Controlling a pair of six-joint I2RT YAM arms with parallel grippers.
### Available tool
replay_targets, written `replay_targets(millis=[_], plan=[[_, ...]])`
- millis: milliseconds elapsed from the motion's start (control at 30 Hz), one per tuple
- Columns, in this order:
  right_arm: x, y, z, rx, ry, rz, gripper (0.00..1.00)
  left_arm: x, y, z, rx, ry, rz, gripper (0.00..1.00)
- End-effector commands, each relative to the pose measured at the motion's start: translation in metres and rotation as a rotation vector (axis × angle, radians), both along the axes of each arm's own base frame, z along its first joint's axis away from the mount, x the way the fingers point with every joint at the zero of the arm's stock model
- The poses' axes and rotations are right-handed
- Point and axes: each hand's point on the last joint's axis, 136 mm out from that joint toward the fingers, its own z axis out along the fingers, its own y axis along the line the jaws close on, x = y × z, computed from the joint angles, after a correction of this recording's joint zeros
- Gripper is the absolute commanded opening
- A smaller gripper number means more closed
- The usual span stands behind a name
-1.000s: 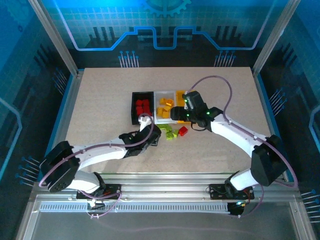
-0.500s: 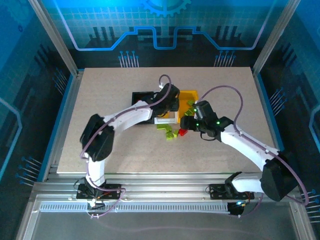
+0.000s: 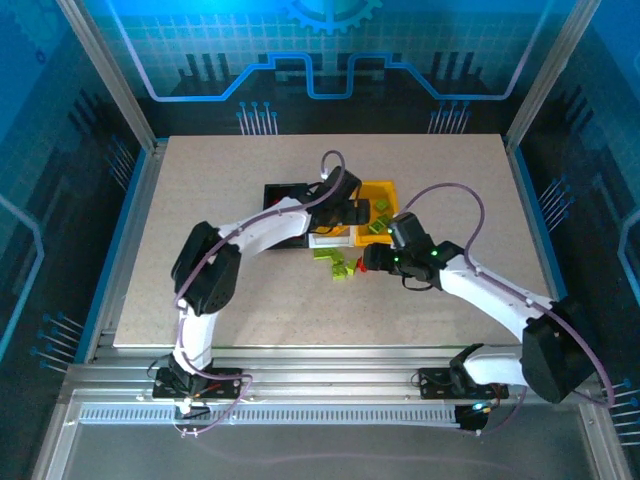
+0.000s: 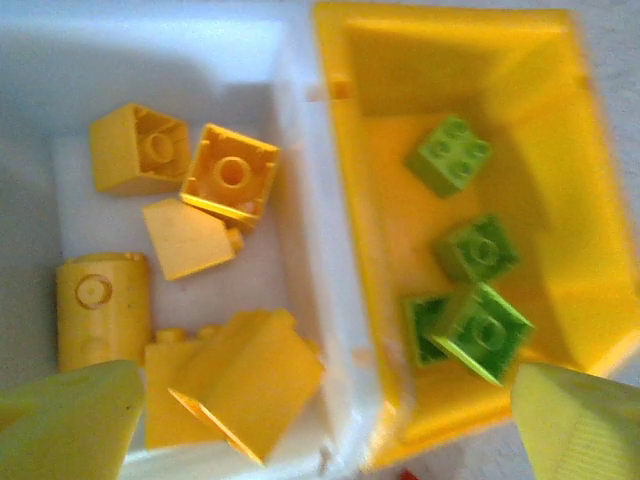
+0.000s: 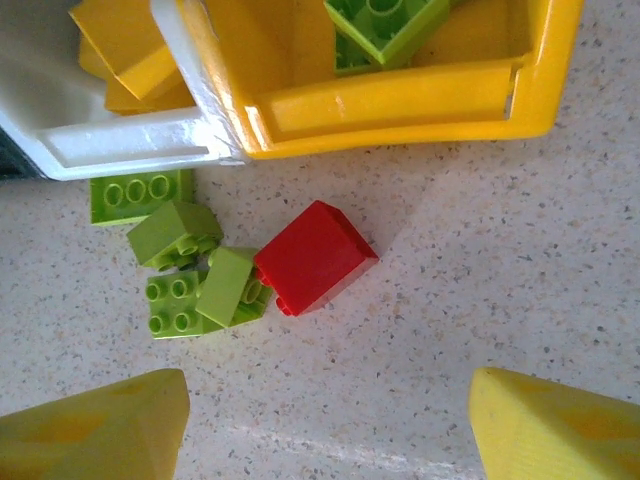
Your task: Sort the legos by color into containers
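Note:
My left gripper (image 4: 325,430) hangs open over the seam between the white bin (image 4: 305,270) and the yellow bin (image 4: 350,200), with nothing between its fingers. Several yellow bricks (image 4: 230,180) lie in the white bin. Several lime green bricks (image 4: 480,330) lie in the yellow bin. My right gripper (image 5: 325,430) is open above bare table, just short of a red brick (image 5: 315,257). Several green bricks (image 5: 185,275) lie to that red brick's left. In the top view the left gripper (image 3: 358,212) is over the bins and the right gripper (image 3: 368,260) is in front of them.
The black bin (image 3: 278,190) stands left of the white one, mostly hidden under the left arm. The loose bricks (image 3: 335,262) lie close to the front walls of the white bin (image 5: 120,140) and the yellow bin (image 5: 400,100). Bare table lies right of the red brick.
The left arm swung from the table's front up over the white and yellow bins. The right gripper drew back from the bins to the loose bricks in front of them.

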Motion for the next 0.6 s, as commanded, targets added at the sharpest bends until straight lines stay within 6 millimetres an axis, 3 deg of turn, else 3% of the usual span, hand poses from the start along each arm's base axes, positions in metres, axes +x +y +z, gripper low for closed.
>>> replay_targets(millis=[0,167,367,567], plan=[[0.002,0.016,-0.003,0.006,0.011,0.014,0.75,-0.024,-0.009,0.068,-0.116,-0.118,-0.048,0.99],[0.008,0.018,-0.019,-0.032,0.045,-0.054,0.73,-0.065,0.017,0.079,-0.165,-0.156,-0.052,0.99],[0.033,0.029,-0.026,0.012,0.056,-0.185,0.75,-0.108,0.053,0.055,-0.143,-0.138,-0.028,0.99],[0.052,0.033,-0.037,0.021,0.095,-0.278,0.75,-0.135,0.081,0.043,-0.164,-0.13,0.004,0.99]])
